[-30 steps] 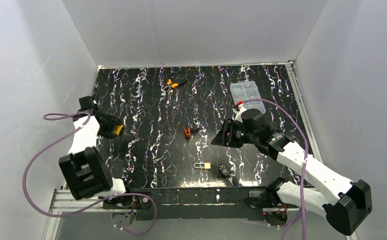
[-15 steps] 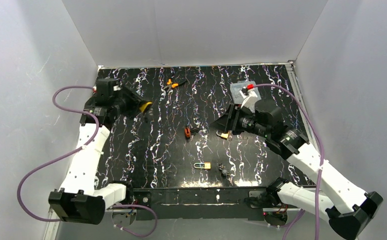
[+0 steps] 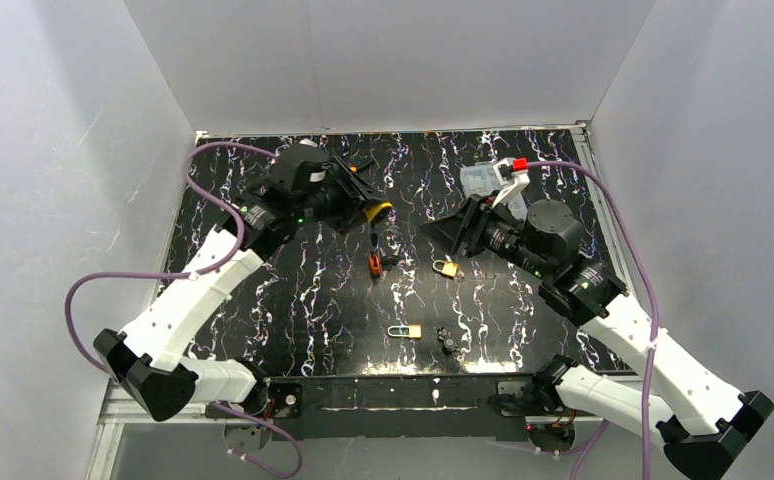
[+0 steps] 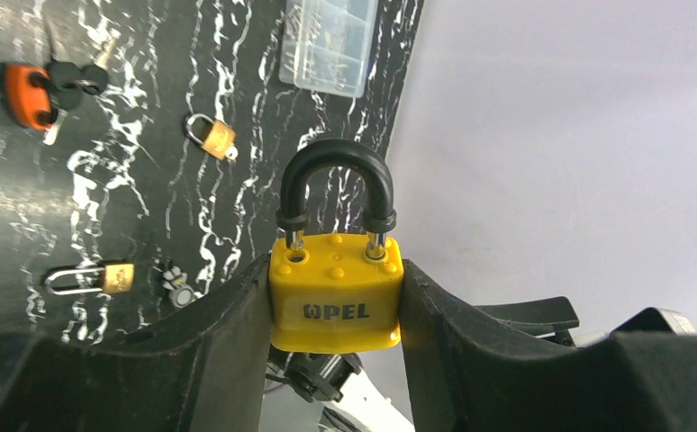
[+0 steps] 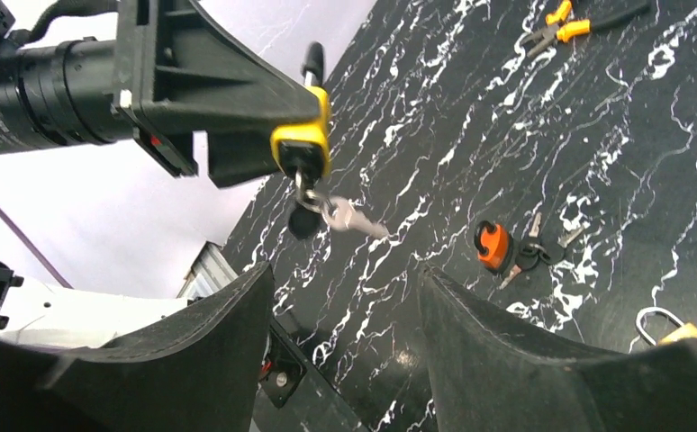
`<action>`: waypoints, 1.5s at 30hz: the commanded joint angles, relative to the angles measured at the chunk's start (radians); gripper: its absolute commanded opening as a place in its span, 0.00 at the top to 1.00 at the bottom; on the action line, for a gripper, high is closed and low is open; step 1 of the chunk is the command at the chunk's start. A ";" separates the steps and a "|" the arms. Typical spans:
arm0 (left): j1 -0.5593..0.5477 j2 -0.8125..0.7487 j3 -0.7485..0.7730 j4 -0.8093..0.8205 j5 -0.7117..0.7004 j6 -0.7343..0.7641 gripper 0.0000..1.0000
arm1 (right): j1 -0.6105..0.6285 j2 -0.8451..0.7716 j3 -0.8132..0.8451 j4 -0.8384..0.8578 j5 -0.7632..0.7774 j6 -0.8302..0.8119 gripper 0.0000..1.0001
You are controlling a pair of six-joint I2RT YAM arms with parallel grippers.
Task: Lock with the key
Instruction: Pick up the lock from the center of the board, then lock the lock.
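My left gripper [image 3: 371,209] is shut on a yellow padlock [image 4: 336,292] with a black shackle and holds it above the mat, shackle pointing across the gripper. In the right wrist view the yellow padlock [image 5: 302,139] has a black-headed key [image 5: 305,219] in its underside, and a spare silver key [image 5: 352,217] dangles from it. My right gripper [image 3: 433,228] is open and empty, facing the padlock from the right with a gap between them. Its fingers [image 5: 219,360] frame the mat below the hanging key.
On the black marbled mat [image 3: 293,290] lie an orange padlock with keys [image 3: 375,264], a small brass padlock [image 3: 446,268], a long-shackle brass padlock [image 3: 404,330], a key bunch [image 3: 449,341], orange pliers [image 3: 343,167] and a clear plastic box [image 3: 488,180].
My left arm has swung from the far left to the middle with the yellow padlock. My right gripper has lifted and turned toward it, uncovering the small brass padlock.
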 commanded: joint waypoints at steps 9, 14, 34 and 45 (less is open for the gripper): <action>-0.182 0.023 0.105 0.062 -0.203 -0.234 1.00 | 0.107 0.045 0.060 0.176 0.195 -0.114 0.28; -0.209 0.027 0.105 0.072 -0.222 -0.286 1.00 | 0.153 0.059 0.047 0.251 0.269 -0.158 0.27; -0.260 0.009 0.108 0.103 -0.246 -0.354 1.00 | 0.206 0.131 0.051 0.362 0.380 -0.159 0.51; -0.264 -0.008 0.079 0.151 -0.214 -0.364 0.86 | 0.210 0.123 0.033 0.354 0.422 -0.131 0.99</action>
